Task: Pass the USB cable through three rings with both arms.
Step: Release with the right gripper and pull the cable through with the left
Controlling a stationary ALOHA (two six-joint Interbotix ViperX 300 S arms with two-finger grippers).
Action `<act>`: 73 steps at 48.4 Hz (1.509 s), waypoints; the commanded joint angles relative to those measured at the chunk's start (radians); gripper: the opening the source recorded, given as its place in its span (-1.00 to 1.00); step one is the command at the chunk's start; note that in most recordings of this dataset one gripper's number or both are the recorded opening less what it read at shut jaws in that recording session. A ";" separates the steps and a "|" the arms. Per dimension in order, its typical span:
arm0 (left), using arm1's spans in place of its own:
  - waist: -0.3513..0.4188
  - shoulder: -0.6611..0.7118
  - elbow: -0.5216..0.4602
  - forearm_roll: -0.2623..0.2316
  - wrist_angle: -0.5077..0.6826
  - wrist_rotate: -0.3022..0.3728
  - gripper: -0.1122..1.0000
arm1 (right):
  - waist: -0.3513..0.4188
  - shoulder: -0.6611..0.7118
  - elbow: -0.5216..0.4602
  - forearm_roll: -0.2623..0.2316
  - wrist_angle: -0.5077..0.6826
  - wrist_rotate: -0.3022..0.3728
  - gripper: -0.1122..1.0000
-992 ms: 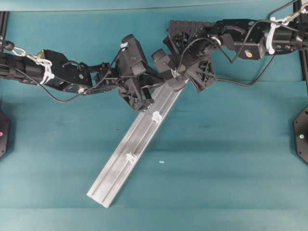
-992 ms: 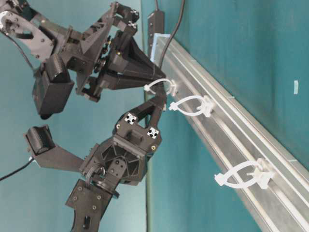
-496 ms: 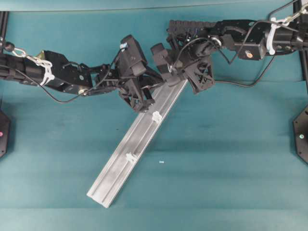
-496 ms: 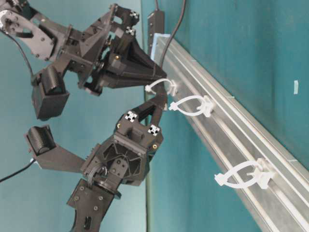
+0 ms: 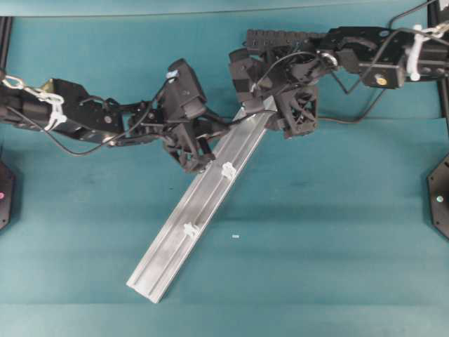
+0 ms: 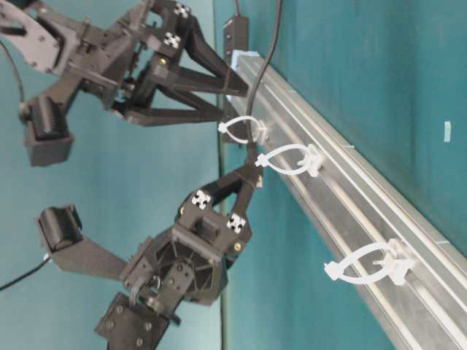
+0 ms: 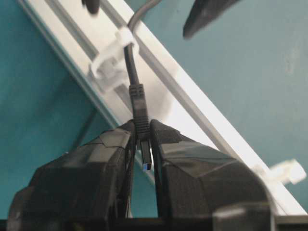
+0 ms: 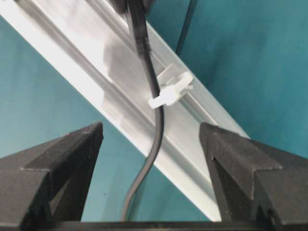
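Here, nearest the table-level view, the left gripper (image 6: 250, 169) is seen pinching the plug of the USB cable (image 6: 263, 69), its fingers pressed together on the plug just beside the middle ring (image 6: 290, 160); in the left wrist view the plug (image 7: 142, 126) is clamped between the two pads (image 7: 169, 139), with the cord rising from it through the first ring (image 7: 115, 48). Lower along the aluminium rail (image 6: 379, 211), the third ring (image 6: 368, 265) is shown with nothing through it. Beyond the left gripper, the right gripper (image 6: 219, 108) is held with its fingers spread wide, touching nothing; in the right wrist view the cable (image 8: 155, 115) is seen threaded through the first ring (image 8: 169, 90), running free between the parted fingertips (image 8: 82, 144). From overhead, both grippers (image 5: 203, 156) (image 5: 270, 109) are shown at the upper end of the rail (image 5: 175, 239), which lies slantwise on the teal table (image 5: 337, 246); farthest back, a black hub (image 6: 235, 33) is seen at the rail's far end.
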 commanded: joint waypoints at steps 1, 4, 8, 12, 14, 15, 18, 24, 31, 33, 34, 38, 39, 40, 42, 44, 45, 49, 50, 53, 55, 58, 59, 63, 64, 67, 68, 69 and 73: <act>-0.026 -0.081 0.005 0.003 0.000 -0.011 -0.59 | 0.023 -0.021 -0.002 0.000 -0.011 0.011 0.72; -0.037 -0.094 0.015 0.003 0.005 -0.029 -0.59 | 0.037 -0.025 0.000 0.000 -0.021 0.011 0.72; -0.052 -0.117 0.025 0.003 0.025 -0.064 -0.59 | 0.061 -0.026 -0.002 0.000 -0.043 0.012 0.72; -0.060 -0.133 0.034 0.002 0.037 -0.080 -0.59 | 0.089 -0.023 -0.002 0.000 -0.084 0.011 0.72; -0.061 -0.140 0.038 0.003 0.035 -0.081 -0.59 | 0.098 -0.021 -0.002 -0.002 -0.110 0.009 0.72; -0.061 -0.143 0.040 0.003 0.037 -0.081 -0.59 | 0.103 -0.021 -0.002 -0.002 -0.124 0.009 0.72; -0.061 -0.152 0.044 0.003 0.037 -0.084 -0.59 | 0.109 -0.018 -0.003 -0.006 -0.156 0.008 0.72; -0.061 -0.158 0.046 0.003 0.037 -0.084 -0.59 | 0.109 -0.006 -0.009 -0.028 -0.172 0.008 0.72; -0.061 -0.160 0.041 0.002 0.035 -0.086 -0.59 | 0.110 0.018 -0.011 -0.060 -0.172 0.008 0.69; -0.061 -0.160 0.041 0.003 0.035 -0.086 -0.59 | 0.110 0.028 -0.012 -0.064 -0.173 0.006 0.68; -0.061 -0.160 0.041 0.003 0.037 -0.086 -0.59 | 0.110 0.031 -0.014 -0.066 -0.175 0.006 0.66; -0.061 -0.158 0.040 0.003 0.037 -0.087 -0.59 | 0.112 0.041 -0.015 -0.066 -0.176 0.005 0.58; -0.061 -0.160 0.040 0.003 0.035 -0.087 -0.59 | 0.112 0.043 -0.017 -0.066 -0.176 0.003 0.57; -0.061 -0.160 0.040 0.003 0.035 -0.086 -0.59 | 0.112 0.043 -0.017 -0.066 -0.176 0.003 0.56; -0.061 -0.158 0.040 0.002 0.037 -0.087 -0.59 | 0.112 0.049 -0.020 -0.066 -0.178 0.002 0.53; -0.061 -0.158 0.040 0.003 0.035 -0.086 -0.59 | 0.112 0.054 -0.023 -0.066 -0.176 0.000 0.48; -0.061 -0.160 0.040 0.003 0.037 -0.086 -0.59 | 0.112 0.055 -0.023 -0.066 -0.176 0.000 0.45; -0.061 -0.158 0.038 0.003 0.035 -0.086 -0.59 | 0.112 0.064 -0.031 -0.066 -0.179 0.000 0.27; -0.061 -0.158 0.040 0.003 0.035 -0.086 -0.59 | 0.112 0.066 -0.032 -0.066 -0.181 0.000 0.19; -0.061 -0.160 0.040 0.003 0.035 -0.086 -0.59 | 0.114 0.066 -0.038 -0.066 -0.189 0.000 -0.10; -0.061 -0.160 0.041 0.003 0.035 -0.086 -0.59 | 0.118 0.069 -0.044 -0.066 -0.193 0.000 -0.29; -0.061 -0.158 0.040 0.003 0.034 -0.084 -0.59 | 0.124 0.072 -0.051 -0.066 -0.190 -0.002 -0.53; -0.061 -0.160 0.040 0.003 0.032 -0.083 -0.59 | 0.126 0.072 -0.054 -0.066 -0.190 -0.003 -0.58; -0.061 -0.160 0.040 0.003 0.026 -0.083 -0.59 | 0.129 0.075 -0.057 -0.066 -0.186 -0.008 -0.59; -0.061 -0.160 0.040 0.003 0.026 -0.083 -0.59 | 0.129 0.075 -0.057 -0.066 -0.186 -0.009 -0.59; -0.061 -0.160 0.040 0.003 0.026 -0.083 -0.59 | 0.129 0.075 -0.057 -0.066 -0.186 -0.014 -0.59; -0.061 -0.160 0.038 0.003 0.026 -0.084 -0.59 | 0.129 0.075 -0.057 -0.066 -0.186 -0.015 -0.59; -0.061 -0.160 0.038 0.003 0.026 -0.086 -0.59 | 0.129 0.075 -0.057 -0.066 -0.186 -0.017 -0.59; -0.061 -0.160 0.041 0.003 0.032 -0.089 -0.59 | 0.129 0.075 -0.057 -0.066 -0.184 -0.020 -0.59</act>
